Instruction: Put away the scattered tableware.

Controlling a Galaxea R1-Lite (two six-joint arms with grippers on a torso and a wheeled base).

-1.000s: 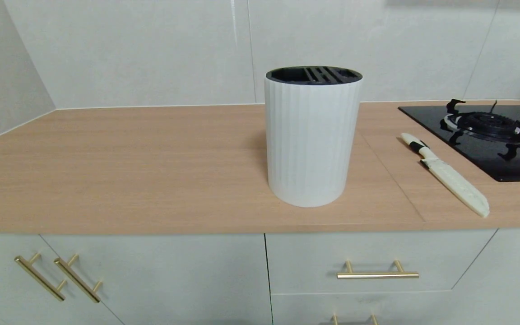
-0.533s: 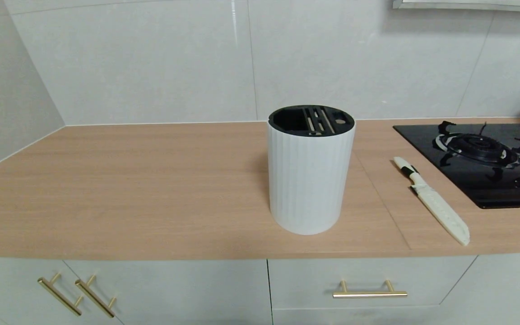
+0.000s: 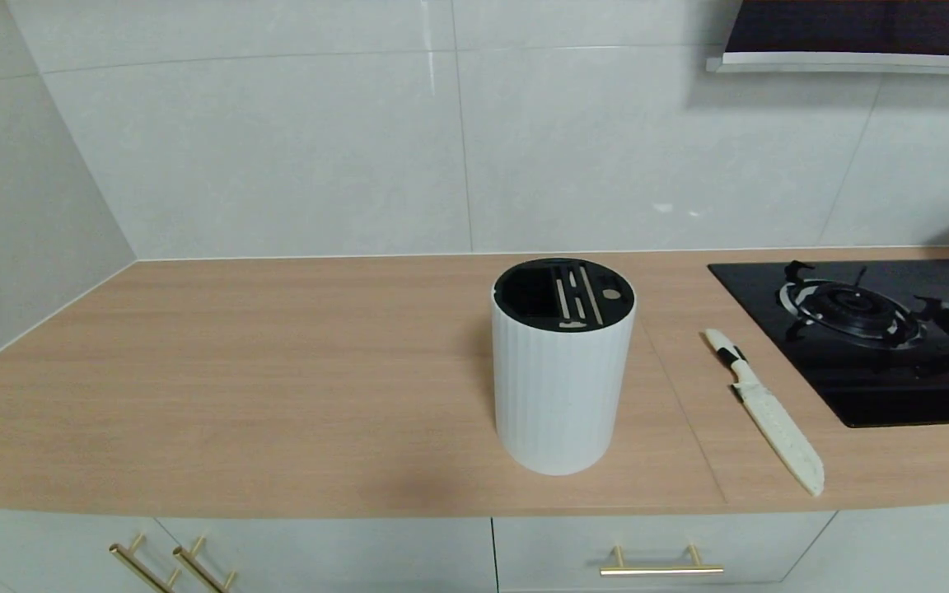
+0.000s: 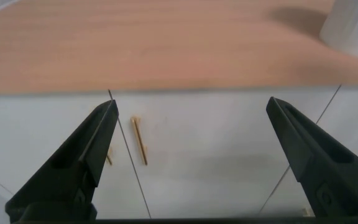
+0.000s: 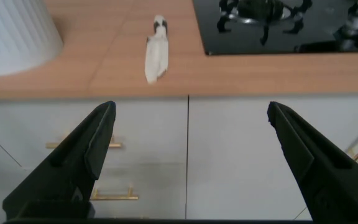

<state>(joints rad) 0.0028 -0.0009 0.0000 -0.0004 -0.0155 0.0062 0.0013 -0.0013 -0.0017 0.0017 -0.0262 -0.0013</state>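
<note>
One knife lies flat on the counter between the white slotted holder and the stove, touching neither. Left gripper and right gripper hang spread wide before the cabinet doors. A pinch on the thin blade may slip; a tilted blade could miss the narrow slots or tip the holder.

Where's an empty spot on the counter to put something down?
The big stretch of counter from the side wall to the white holder is bare. Tighter: the strip between holder and stove, where the knife lies.
</note>
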